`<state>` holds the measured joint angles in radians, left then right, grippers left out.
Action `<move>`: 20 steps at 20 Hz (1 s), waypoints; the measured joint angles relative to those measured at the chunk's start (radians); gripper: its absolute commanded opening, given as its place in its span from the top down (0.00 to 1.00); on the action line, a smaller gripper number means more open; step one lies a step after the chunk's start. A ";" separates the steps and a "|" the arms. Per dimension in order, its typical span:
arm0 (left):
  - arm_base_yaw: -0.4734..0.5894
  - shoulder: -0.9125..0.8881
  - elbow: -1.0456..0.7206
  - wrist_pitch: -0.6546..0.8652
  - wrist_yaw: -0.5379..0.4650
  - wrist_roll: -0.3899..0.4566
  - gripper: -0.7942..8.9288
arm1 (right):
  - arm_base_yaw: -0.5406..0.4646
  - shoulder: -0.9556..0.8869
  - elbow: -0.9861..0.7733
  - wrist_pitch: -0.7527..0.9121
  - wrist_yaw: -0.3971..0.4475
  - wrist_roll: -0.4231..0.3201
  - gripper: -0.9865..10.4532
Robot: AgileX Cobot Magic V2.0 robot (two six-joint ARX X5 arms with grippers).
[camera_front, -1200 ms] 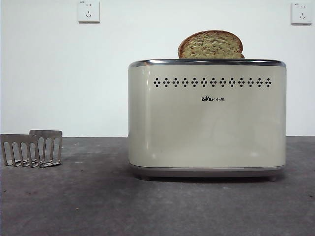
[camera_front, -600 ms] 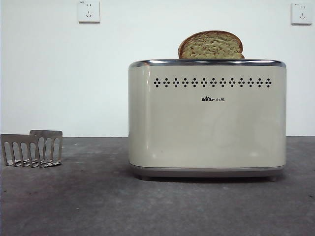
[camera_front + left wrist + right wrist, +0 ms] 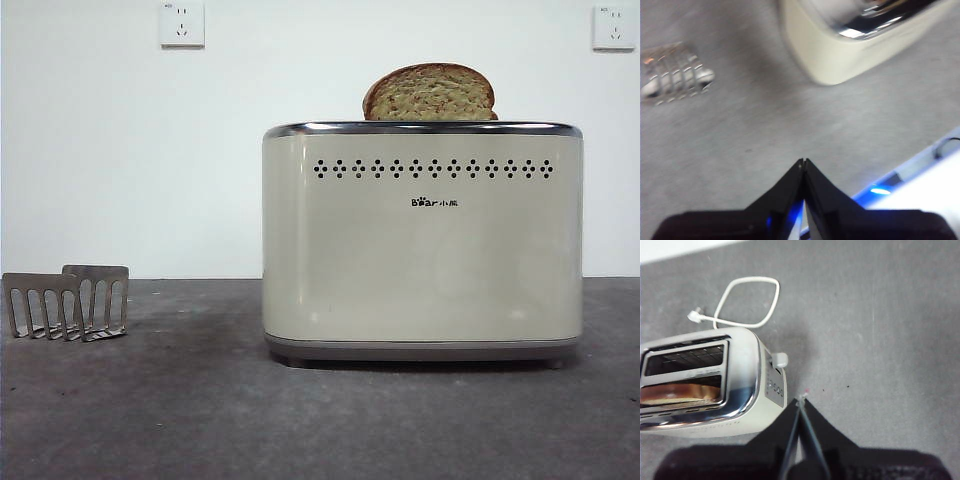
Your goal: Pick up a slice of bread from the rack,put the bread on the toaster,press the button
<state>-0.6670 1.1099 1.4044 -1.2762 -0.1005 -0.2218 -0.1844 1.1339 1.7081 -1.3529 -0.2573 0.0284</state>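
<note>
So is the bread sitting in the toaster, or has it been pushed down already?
In, but not down: the slice of bread stands upright in one slot of the toaster, its rounded top showing above the chrome rim.

Toaster: glossy cream shell, smooth, with soft reflections; mirror-bright chrome top rim; matt grey base strip.
Bread: porous tan crumb, speckled, matt, with a darker brown crust.
Rack: brushed grey metal, dull sheen, at 9 o'clock from the toaster.
Table: matt dark grey, mottled and slightly rough.
Cord: smooth white plastic.
Wall: plain white, matt.
</note>
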 measured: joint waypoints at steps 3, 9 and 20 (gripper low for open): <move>0.138 -0.146 -0.248 0.297 -0.001 0.092 0.92 | 0.000 0.059 0.000 0.000 0.000 0.000 0.91; 0.482 -0.598 -1.005 1.200 -0.002 0.133 0.92 | 0.000 0.212 0.000 0.000 0.000 0.000 0.91; 0.764 -1.056 -1.385 1.160 0.065 0.136 0.92 | 0.000 0.359 0.000 0.220 0.000 0.000 0.91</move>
<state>0.0971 0.0544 0.0196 -0.1158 -0.0353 -0.0856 -0.1844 1.4933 1.7081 -1.1332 -0.2573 0.0284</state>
